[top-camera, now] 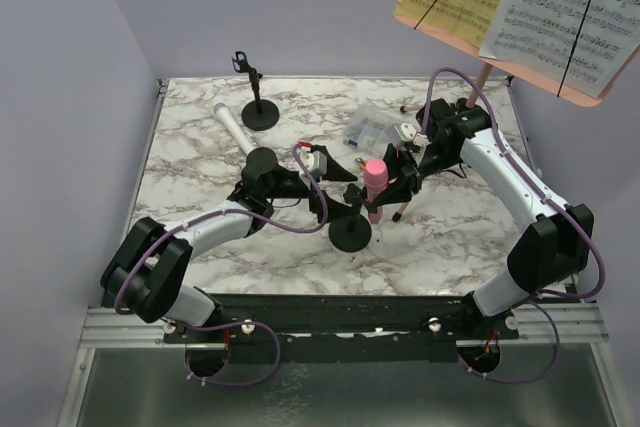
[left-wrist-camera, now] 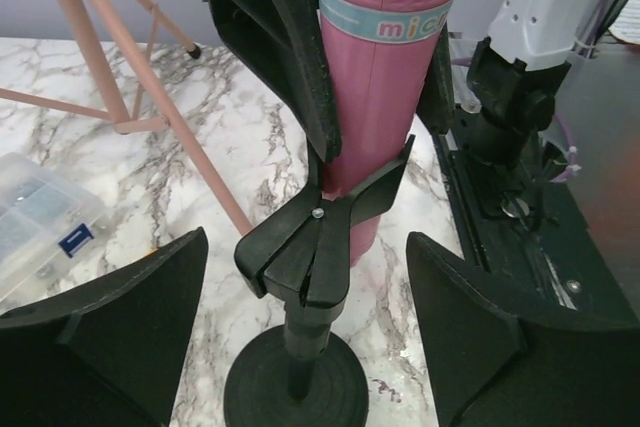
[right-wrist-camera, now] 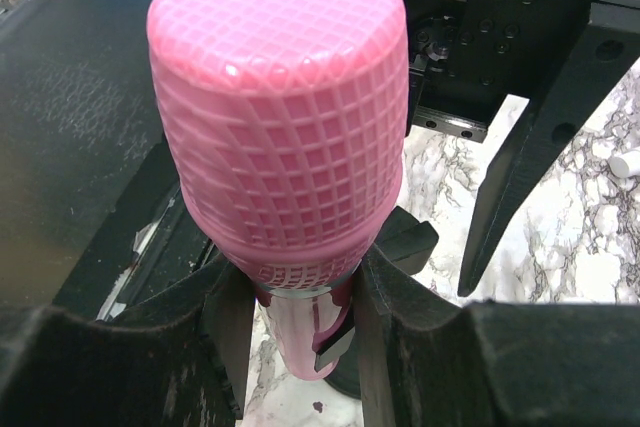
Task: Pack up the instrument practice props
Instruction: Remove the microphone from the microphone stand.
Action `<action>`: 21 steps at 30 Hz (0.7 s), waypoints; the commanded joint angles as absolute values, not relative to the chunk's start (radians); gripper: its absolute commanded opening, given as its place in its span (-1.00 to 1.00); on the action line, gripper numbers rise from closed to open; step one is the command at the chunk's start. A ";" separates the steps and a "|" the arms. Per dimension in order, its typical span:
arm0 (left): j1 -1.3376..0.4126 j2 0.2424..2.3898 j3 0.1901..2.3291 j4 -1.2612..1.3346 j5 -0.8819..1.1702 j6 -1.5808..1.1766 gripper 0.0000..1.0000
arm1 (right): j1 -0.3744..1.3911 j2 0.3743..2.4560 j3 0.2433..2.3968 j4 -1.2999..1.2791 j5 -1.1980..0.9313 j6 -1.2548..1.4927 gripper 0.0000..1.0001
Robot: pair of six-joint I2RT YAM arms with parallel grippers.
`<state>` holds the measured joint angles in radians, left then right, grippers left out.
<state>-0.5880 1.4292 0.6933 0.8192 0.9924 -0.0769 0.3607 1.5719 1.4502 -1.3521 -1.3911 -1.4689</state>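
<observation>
The pink microphone (top-camera: 374, 179) stood in the mic holder (left-wrist-camera: 310, 247). The right gripper (right-wrist-camera: 300, 327) squeezed it just above the holder. The left gripper (left-wrist-camera: 305, 347) sat wide open around the holder's stem. I think it needed to pinch the stem, then the right could lift straight up.

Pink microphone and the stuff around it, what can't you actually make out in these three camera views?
Top external: sheet-music pages cut off by the top edge; white microphone lower end behind the left arm; clear box contents too small.
Right wrist: pink microphone head hides most of the mic holder.
Left wrist: that head cut off by the top edge.
</observation>
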 commanded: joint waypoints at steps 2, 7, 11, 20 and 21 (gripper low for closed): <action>-0.580 1.454 0.732 0.823 1.097 -0.124 0.49 | 0.367 1.568 1.448 -1.368 -1.401 -1.479 -1.00; -0.579 1.465 0.736 0.825 1.099 -0.135 0.01 | 0.366 1.562 1.444 -1.364 -1.399 -1.474 -1.00; -0.578 1.468 0.736 0.827 1.093 -0.134 -0.67 | 0.367 1.555 1.438 -1.357 -1.396 -1.468 -1.00; -0.569 1.440 0.707 0.827 1.061 -0.114 -1.00 | 0.367 1.524 1.437 -1.340 -1.381 -1.433 -1.00; -0.569 1.436 0.703 0.826 1.059 -0.114 -1.00 | 0.367 1.518 1.436 -1.337 -1.376 -1.428 -1.00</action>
<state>-0.5758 1.4590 0.7174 0.8196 1.0542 -0.1265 0.3607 1.5669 1.4452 -1.3544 -1.3869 -1.4528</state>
